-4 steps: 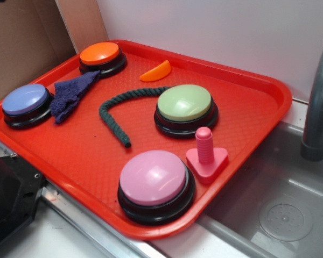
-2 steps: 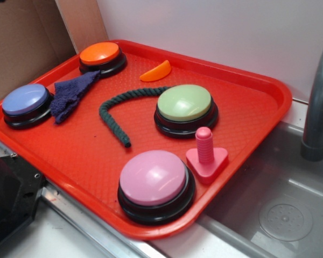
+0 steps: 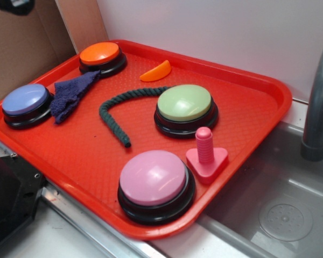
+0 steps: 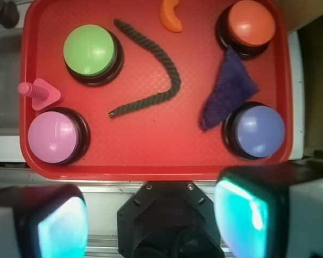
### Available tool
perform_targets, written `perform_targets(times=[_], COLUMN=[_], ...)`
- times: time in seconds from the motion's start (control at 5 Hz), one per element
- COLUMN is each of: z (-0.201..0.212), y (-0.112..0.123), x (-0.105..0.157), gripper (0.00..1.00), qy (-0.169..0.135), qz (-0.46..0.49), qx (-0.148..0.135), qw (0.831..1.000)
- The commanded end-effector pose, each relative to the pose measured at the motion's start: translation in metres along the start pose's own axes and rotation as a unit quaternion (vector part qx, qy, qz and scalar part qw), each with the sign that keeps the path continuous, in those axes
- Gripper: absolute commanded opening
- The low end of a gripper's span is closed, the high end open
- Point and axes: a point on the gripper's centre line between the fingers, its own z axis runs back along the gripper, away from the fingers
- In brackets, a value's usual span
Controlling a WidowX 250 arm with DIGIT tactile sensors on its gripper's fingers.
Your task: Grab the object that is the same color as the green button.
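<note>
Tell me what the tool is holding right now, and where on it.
Nothing is held. The tool hangs open above the red plastic tray, and the dark green twisted rope lies untouched on it.

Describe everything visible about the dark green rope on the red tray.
The dark green twisted rope piece is thin, with a corded, fibrous look. It lies flat on the red plastic tray in an open hook-shaped curve. One end lies close beside the black base of the pale green domed push button; whether they touch is unclear. The other end, a cut tip, points toward the pink-topped button. Nothing grips it, and it lies clear of the dark blue-purple cloth.
</note>
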Motion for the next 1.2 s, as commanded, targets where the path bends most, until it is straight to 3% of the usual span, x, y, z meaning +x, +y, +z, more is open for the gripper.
perform_targets(times=[0.0,0.4,0.8,1.0], z=[-0.010,-0.045,-0.068,-0.083], y=[0.000,-0.002,0.003,0.011], x=[0.045,0.068,0.075,0.077], gripper=[1.00,1.00,1.00,1.00], qy=[-0.005,0.020,0.035,0.050], qz=[-0.045,-0.070,-0.077,-0.079], qx=[-0.020,-0.018,-0.043,-0.037], qw=[0.999,0.997,0.996,0.995])
